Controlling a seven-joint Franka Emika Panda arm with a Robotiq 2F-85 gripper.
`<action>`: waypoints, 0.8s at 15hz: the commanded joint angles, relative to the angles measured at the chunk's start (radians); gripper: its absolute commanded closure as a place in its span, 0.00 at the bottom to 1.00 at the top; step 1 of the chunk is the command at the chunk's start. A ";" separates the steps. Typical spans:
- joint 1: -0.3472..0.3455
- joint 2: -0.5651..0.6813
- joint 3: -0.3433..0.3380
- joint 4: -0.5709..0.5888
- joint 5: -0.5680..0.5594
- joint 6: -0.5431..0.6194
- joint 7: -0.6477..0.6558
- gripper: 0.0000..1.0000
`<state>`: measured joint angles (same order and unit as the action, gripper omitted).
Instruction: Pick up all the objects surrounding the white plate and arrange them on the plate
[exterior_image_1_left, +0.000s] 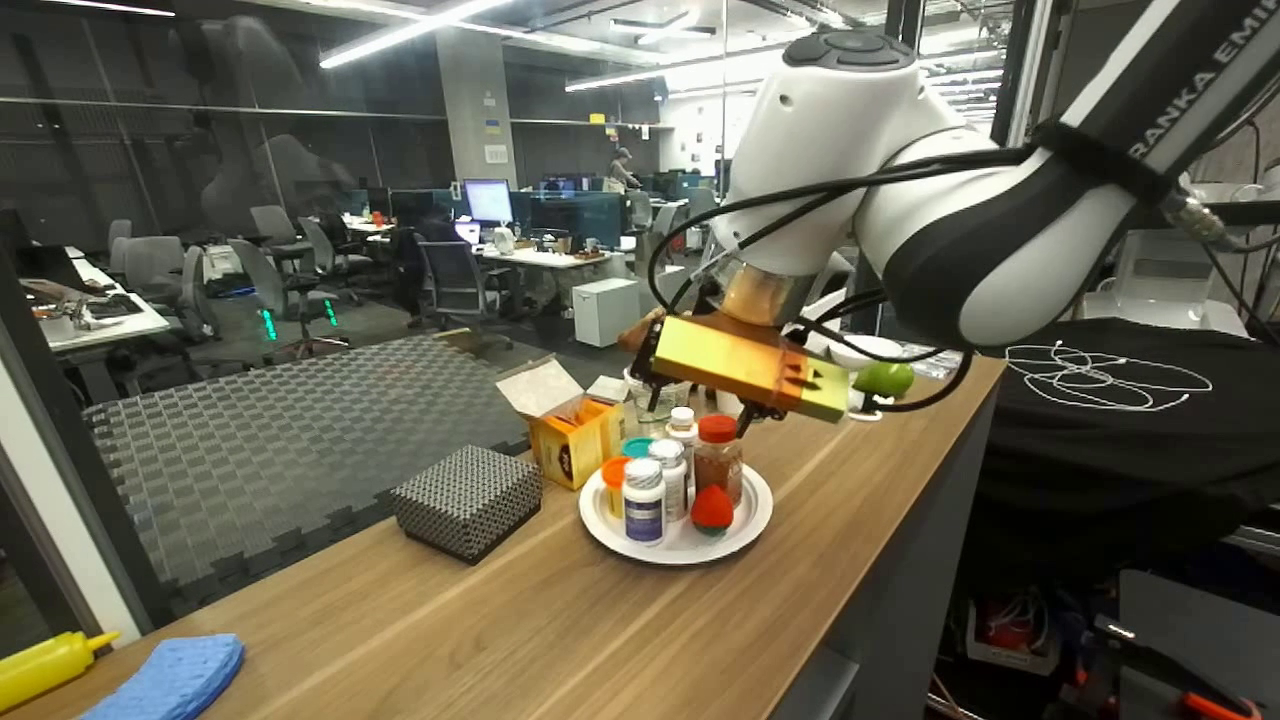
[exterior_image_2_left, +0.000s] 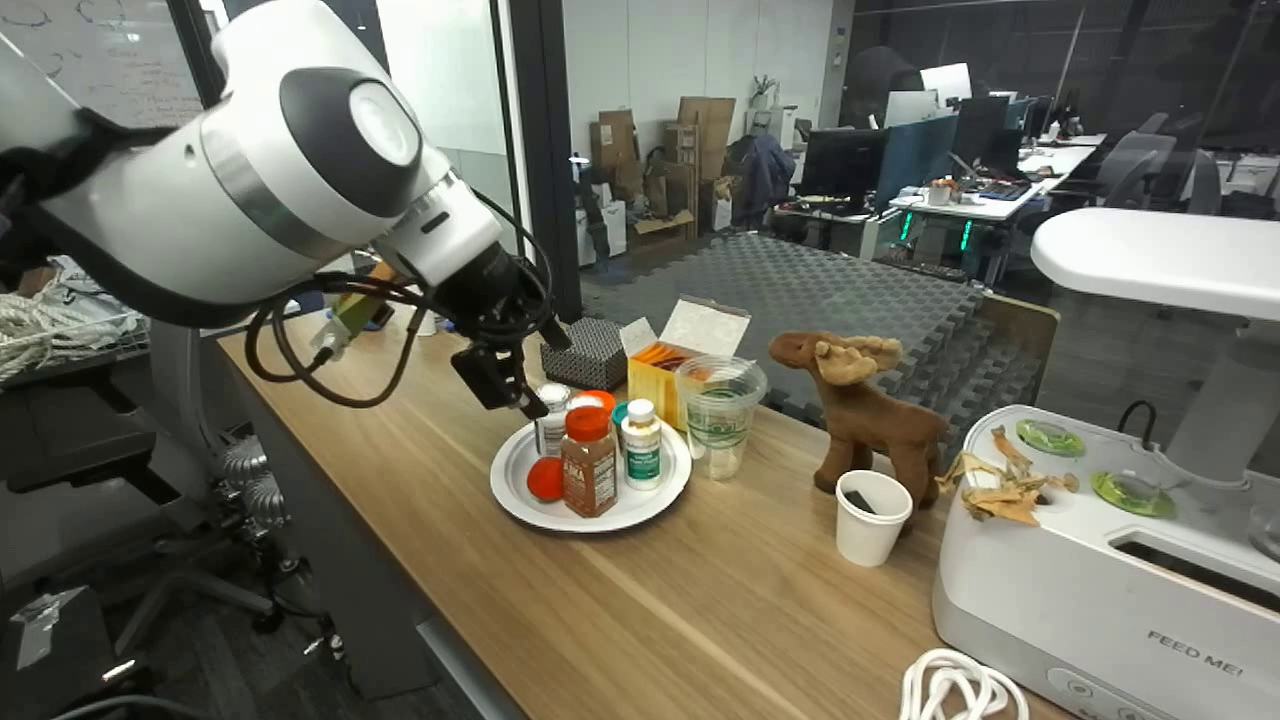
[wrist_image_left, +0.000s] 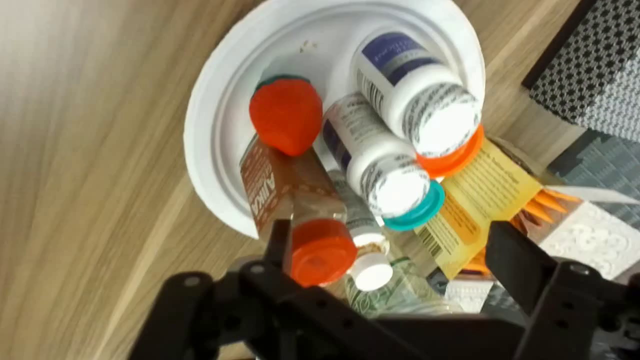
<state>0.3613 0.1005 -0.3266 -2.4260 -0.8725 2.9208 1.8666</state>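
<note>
The white plate (exterior_image_1_left: 680, 556) carries a crowd of upright items. On it are a white bottle with a purple label (exterior_image_1_left: 643, 510), a similar white bottle (wrist_image_left: 370, 145) and a red-capped spice jar (exterior_image_2_left: 590, 470). A green-labelled, white-capped bottle (exterior_image_2_left: 641, 450), a small red-orange toy strawberry (wrist_image_left: 286, 112) and an orange-capped container (exterior_image_1_left: 614, 480) are there too. A teal-rimmed item (wrist_image_left: 420, 210) is mostly hidden behind the bottles. My gripper (wrist_image_left: 390, 242) is open above the plate's far side, holding nothing. In the wrist view one finger lies beside the jar's red cap; I cannot tell whether they touch.
Beside the plate stand an open yellow carton (exterior_image_1_left: 570, 450), a grey patterned box (exterior_image_1_left: 470, 500) and a clear plastic cup (exterior_image_2_left: 722, 420). Farther along are a plush moose (exterior_image_2_left: 870, 420), a paper cup (exterior_image_2_left: 870, 525) and a white appliance (exterior_image_2_left: 1080, 570). A blue sponge (exterior_image_1_left: 175, 675) lies near the edge.
</note>
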 joint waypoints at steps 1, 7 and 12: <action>0.001 -0.187 0.004 -0.105 0.033 -0.106 -0.081 0.00; 0.179 -0.417 0.010 -0.258 0.475 -0.276 -0.589 0.00; 0.252 -0.597 -0.037 -0.145 0.574 -0.683 -0.889 0.00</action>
<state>0.6166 -0.3756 -0.3537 -2.6236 -0.3352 2.4322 1.1257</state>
